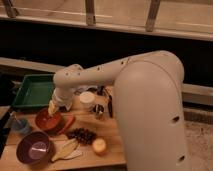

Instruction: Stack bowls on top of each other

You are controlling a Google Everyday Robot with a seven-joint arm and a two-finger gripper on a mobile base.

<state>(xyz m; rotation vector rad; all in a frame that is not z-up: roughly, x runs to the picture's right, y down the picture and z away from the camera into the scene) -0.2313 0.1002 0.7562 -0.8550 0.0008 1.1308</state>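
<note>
A dark wall with a pale railed ledge runs behind the wooden surface (112, 150). I have the big white arm (145, 90) bent across it from the right. My claw (53, 107) hangs at the far rim of the orange-red bowl (47, 121), jaws spread wide and gripping nothing. I cannot tell whether a fingertip touches the rim. That bowl sits on the surface toward its left side, just in front of the green tray (30, 90). The purple bowl (34, 148) stands apart from it, nearer the front left corner, its pale inside showing. A small blue cup (20, 125) stands left of the two bowls. A white round container (87, 97) sits behind a cluster of dark grapes (82, 135), and a round yellow fruit (99, 145) lies near the front edge.
</note>
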